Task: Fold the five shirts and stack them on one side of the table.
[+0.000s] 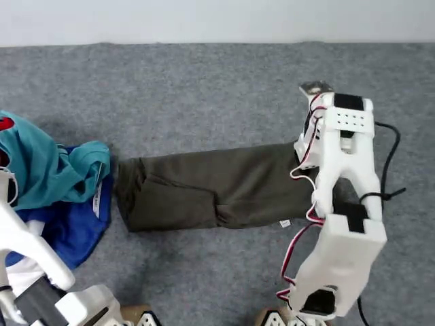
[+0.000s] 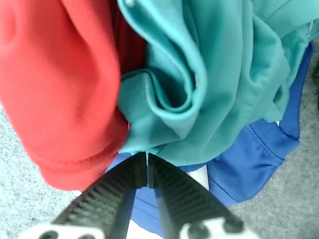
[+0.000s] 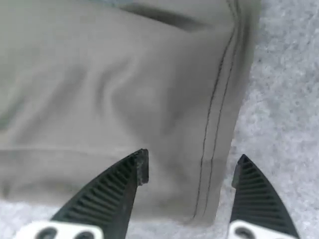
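You are in a place that looks like a robot lab or test room, not a home. Your table (image 1: 204, 81) has a grey fuzzy cover all over it, and a plain pale wall (image 1: 204, 20) stands behind it. Two white robot arms sit at the near edge, the left arm (image 1: 30, 248) and the right arm (image 1: 343, 204). Red and white wires (image 1: 293, 248) and a black cable (image 1: 393, 146) hang loose on the right arm. Bright shirts (image 1: 41, 170) lie in a heap on the cover.
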Available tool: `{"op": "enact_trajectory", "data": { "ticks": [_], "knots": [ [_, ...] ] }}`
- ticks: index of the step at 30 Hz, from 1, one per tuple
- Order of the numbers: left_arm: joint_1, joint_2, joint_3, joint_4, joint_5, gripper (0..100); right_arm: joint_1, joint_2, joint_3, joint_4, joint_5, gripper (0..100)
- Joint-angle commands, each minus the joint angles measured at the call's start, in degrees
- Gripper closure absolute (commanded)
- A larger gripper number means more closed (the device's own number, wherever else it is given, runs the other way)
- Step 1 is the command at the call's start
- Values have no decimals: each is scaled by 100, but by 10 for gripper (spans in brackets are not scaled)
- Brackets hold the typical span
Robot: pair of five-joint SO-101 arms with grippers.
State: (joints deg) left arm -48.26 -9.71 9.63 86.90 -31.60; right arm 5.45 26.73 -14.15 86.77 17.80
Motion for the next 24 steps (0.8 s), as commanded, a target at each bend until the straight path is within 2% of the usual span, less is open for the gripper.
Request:
{"op": "enact_trajectory", "data": {
  "ticks": [1,4,8,13,16,20,24],
  "knots": [
    [35,-281,-101,70,-35,985,40,338,-70,-312,-229,720],
    [35,-273,-101,193,-35,985,-57,673,-70,-479,-378,702],
    [9,-273,-101,255,-35,985,-66,989,-70,-708,-765,615],
    [26,-273,-101,255,-35,985,-119,1077,-70,-629,-844,616],
    [26,-273,-101,255,-35,985,-233,1086,-70,-497,-835,703],
    [18,-273,-101,255,-35,985,-356,1042,-70,-330,-835,901],
    [18,-273,-101,255,-35,985,-303,936,-70,-277,-835,976]
  ]
}}
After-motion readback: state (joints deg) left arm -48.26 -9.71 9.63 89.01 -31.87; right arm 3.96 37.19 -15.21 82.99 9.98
